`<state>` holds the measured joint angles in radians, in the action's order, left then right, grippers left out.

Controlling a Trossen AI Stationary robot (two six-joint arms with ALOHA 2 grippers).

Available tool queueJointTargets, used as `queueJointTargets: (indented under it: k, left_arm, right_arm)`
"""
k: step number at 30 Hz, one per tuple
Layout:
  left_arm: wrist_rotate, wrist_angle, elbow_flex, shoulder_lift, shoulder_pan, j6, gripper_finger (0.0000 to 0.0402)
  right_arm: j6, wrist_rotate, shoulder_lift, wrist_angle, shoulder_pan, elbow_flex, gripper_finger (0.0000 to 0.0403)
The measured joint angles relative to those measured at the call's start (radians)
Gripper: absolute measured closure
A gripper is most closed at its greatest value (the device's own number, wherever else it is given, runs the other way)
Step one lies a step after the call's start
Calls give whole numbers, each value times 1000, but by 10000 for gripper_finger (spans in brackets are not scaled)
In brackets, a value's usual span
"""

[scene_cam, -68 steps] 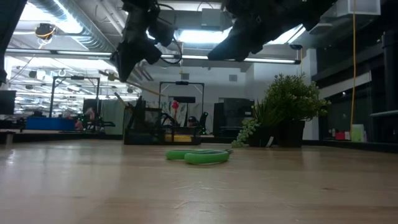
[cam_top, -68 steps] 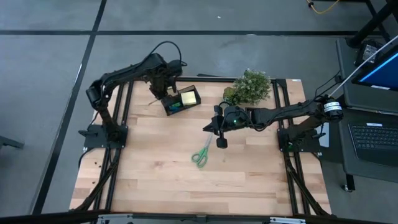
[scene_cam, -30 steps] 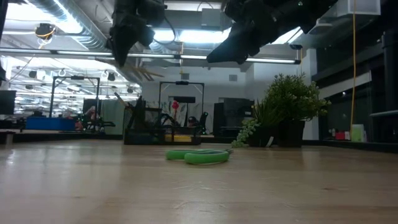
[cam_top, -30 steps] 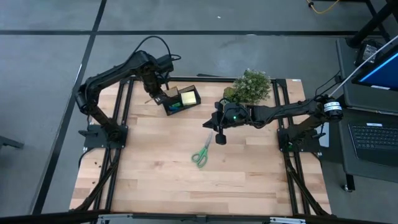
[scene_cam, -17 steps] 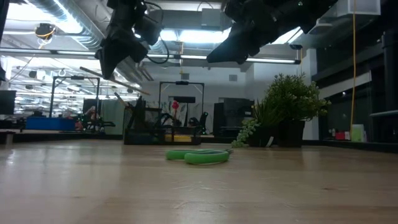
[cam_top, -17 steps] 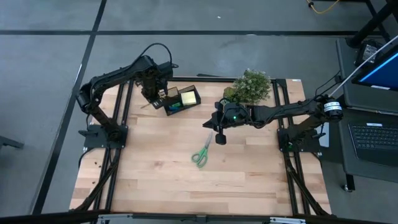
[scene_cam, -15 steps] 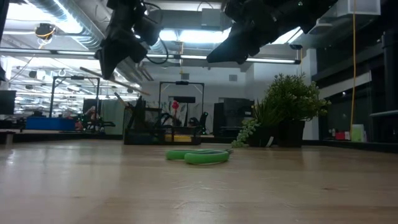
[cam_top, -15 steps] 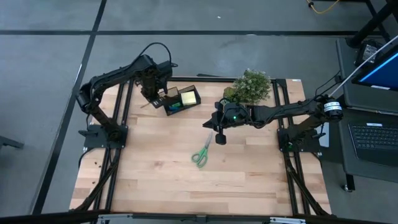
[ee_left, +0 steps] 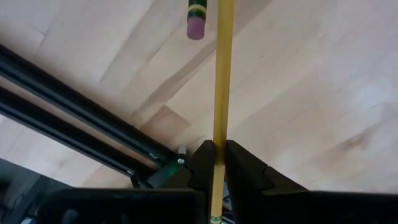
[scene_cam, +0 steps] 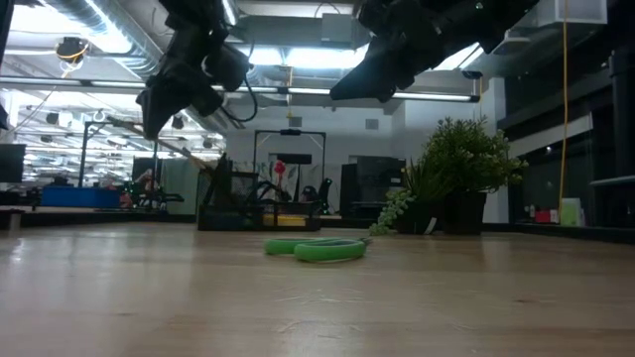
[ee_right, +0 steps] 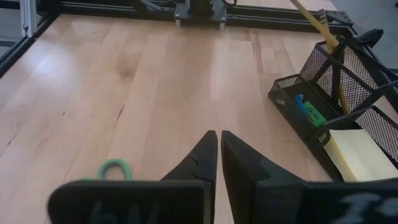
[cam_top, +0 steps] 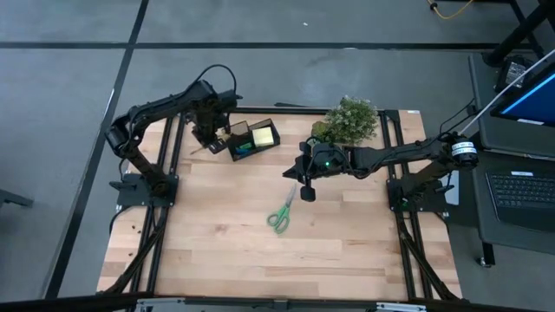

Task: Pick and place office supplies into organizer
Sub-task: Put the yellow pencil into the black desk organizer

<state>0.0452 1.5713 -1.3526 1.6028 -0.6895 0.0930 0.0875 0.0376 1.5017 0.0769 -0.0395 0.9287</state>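
Note:
My left gripper (cam_top: pixel 205 139) hovers left of the black mesh organizer (cam_top: pixel 251 139), near the table's far edge, shut on a yellow pencil (ee_left: pixel 221 74). A second pencil stands in the organizer; its pink eraser end (ee_left: pixel 196 26) shows beside the held one. The organizer (ee_right: pixel 336 93) also holds the yellow sticky-note pad (ee_right: pixel 357 149), a green piece (ee_right: pixel 313 114) and a blue piece (ee_right: pixel 298 102). The green-handled scissors (cam_top: pixel 281 212) lie flat mid-table. My right gripper (cam_top: pixel 306 196) hangs shut above the table, just beyond the scissors. My left gripper pinches the pencil's shaft (ee_left: pixel 217 138) between its two fingers, which lie across it. The pencil is lifted clear of the table and slants in the air (scene_cam: pixel 179 147), its long part reaching out past the fingertips.
A bushy potted plant (cam_top: pixel 349 120) stands at the far edge, right of the organizer. Black frame rails (ee_left: pixel 68 106) run along the table's left and right sides. Bare wood spreads over the near half of the table (cam_top: pixel 277 260).
My left gripper has carried the pencil toward the table's left edge, away from the organizer, and a little down, staying shut on it. The pencil's slant has stayed about the same. The scissors have not moved.

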Motion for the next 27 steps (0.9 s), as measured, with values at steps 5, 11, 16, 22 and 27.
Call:
queueJointTargets:
  k: [5,11,16,22,27]
  left_arm:
    - [0,-1,-2,0,0,-1,375]
    - [6,-1,-24,0,0,0,375]
    - [72,0,-37,0,0,33,375]
    - [115,0,-91,0,0,43,375]
    - [114,-1,-168,0,5,37,375]
  right_arm:
    - [3,0,0,0,0,0,377]
    - [12,0,0,0,0,0,377]
    - [23,0,0,0,0,0,377]
    - [27,0,0,0,0,0,377]
    - [29,0,0,0,-8,0,377]
